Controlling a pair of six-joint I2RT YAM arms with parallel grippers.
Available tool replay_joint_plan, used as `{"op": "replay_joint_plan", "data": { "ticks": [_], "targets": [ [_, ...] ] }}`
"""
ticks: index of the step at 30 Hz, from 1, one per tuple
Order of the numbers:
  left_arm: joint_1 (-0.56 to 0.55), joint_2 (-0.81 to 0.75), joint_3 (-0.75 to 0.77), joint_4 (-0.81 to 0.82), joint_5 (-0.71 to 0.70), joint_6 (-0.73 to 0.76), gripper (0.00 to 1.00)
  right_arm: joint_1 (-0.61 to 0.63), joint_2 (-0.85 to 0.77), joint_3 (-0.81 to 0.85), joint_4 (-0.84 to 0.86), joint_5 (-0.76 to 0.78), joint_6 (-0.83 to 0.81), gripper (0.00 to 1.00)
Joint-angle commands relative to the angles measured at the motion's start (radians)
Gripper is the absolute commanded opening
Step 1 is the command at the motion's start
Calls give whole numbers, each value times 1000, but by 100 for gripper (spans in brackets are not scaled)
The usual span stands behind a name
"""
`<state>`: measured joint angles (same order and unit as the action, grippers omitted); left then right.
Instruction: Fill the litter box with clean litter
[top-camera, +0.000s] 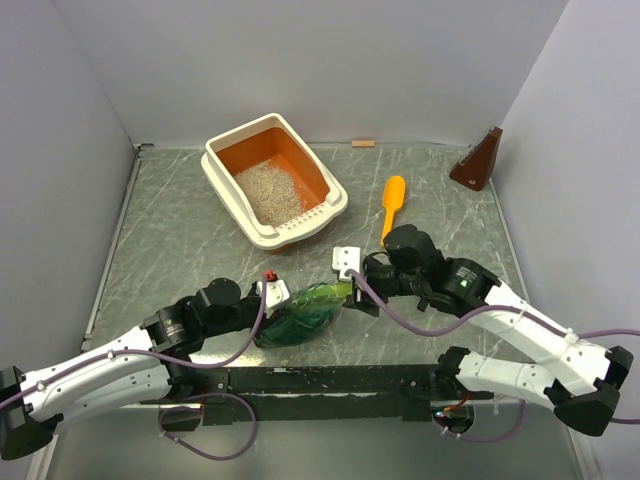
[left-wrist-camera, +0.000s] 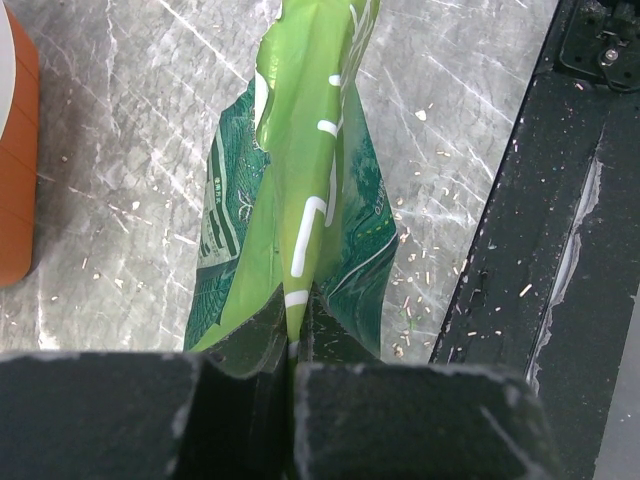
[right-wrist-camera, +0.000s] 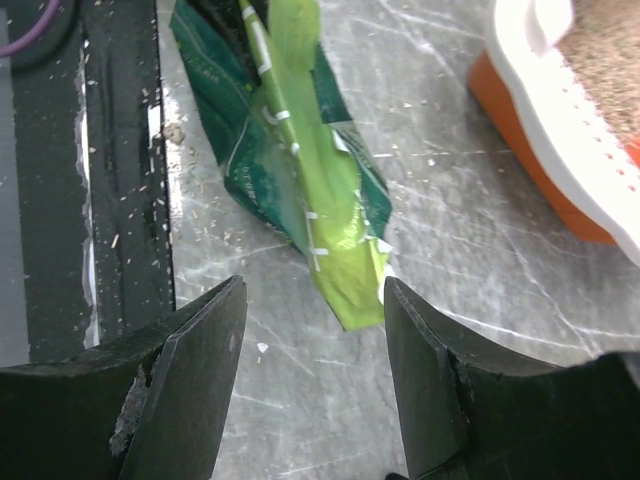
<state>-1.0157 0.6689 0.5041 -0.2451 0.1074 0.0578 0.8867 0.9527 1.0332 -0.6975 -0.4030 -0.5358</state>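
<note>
The litter box (top-camera: 228, 190), cream-rimmed with orange walls, stands at the back left of centre with a patch of pale clean litter (top-camera: 270, 192) inside. A crinkled green bag (top-camera: 305, 312) is held up above the table near the front. My left gripper (top-camera: 277, 300) is shut on the bag's near end (left-wrist-camera: 300, 180), with its fingers (left-wrist-camera: 240, 330) pinching the fold. My right gripper (right-wrist-camera: 315, 300) is open, and the bag's light green tip (right-wrist-camera: 350, 290) lies just beyond its fingertips, close to the right one and untouched. The box's slotted edge (right-wrist-camera: 560, 130) and some litter (right-wrist-camera: 610, 50) show at the upper right of the right wrist view.
A yellow-orange scoop (top-camera: 392, 205) lies right of the litter box. A brown wedge-shaped object (top-camera: 478, 160) stands at the back right, and a small wooden block (top-camera: 363, 143) lies by the back wall. A black rail (top-camera: 330, 378) runs along the front edge. Stray grains dot the table by the bag.
</note>
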Motion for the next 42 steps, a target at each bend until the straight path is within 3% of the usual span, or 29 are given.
{"op": "replay_joint_plan", "data": {
  "ticks": [1,19,31,34,36,38,39,42],
  "targets": [
    [2,-25,13,70,0,-27,1,12,26,-13,35,-16,3,64],
    [2,-45,8,70,-12,-36,1,11,129,-85,185,-71,-3,64],
    [2,-69,7,66,-51,-36,1,12,202,-94,173,-37,-15,59],
    [2,-84,14,55,-57,-18,2,11,239,-82,155,-59,-13,50],
    [2,-98,20,55,-34,-4,12,9,264,-70,141,-69,-12,33],
    [2,-106,25,55,0,13,23,6,284,-62,135,-79,-9,6],
    [2,-109,30,52,20,20,29,6,287,-59,136,-82,-6,0],
    [2,-88,53,47,110,45,43,8,288,-50,132,-99,-7,0]
  ]
}}
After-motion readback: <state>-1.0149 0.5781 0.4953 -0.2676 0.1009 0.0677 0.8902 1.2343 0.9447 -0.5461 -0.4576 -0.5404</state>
